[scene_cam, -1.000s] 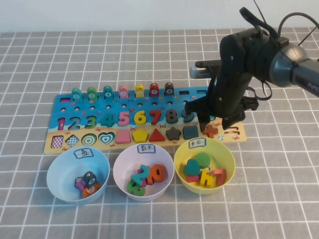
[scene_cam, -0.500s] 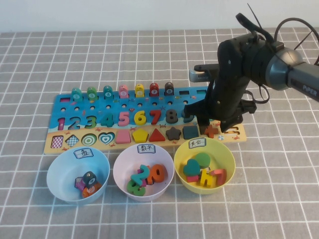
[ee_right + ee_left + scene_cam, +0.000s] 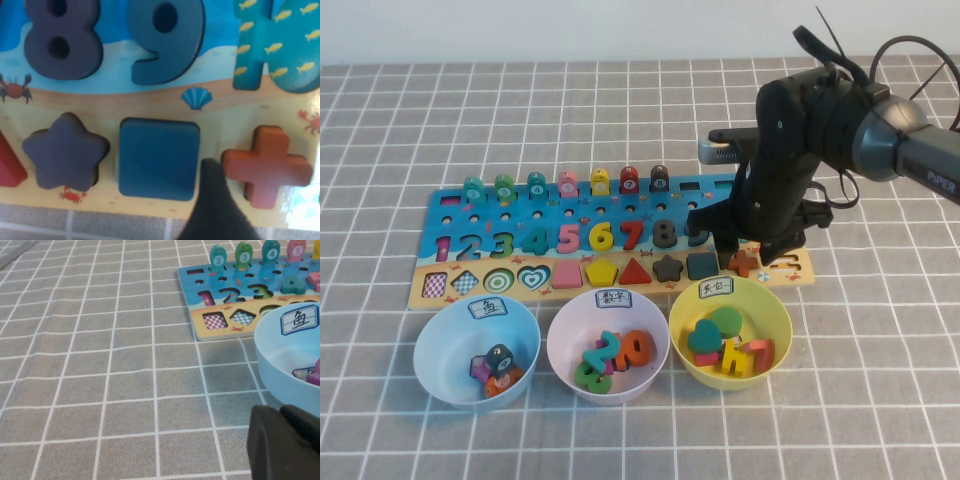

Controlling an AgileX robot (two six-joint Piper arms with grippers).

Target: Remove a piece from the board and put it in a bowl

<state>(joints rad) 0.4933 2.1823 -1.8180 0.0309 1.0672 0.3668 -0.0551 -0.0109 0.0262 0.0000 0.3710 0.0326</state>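
Note:
The orange plus piece lies in its slot near the right end of the board's tan strip. My right gripper is open and down at the board, one finger on each side of the plus. In the right wrist view one dark finger stands between the blue square and the plus, close to the plus; the other finger is out of view. The pale yellow bowl sits just in front of the board, below the gripper, with several pieces in it. My left gripper is shut and empty, raised off the table, well short of the light-blue bowl.
A light-blue bowl and a pale lilac bowl stand left of the yellow one, each with pieces inside. Pegs with fish line the board's far edge. The dark blue square and star sit beside the plus.
My right gripper has stayed almost still round the plus. The plus and the bowls have not moved.

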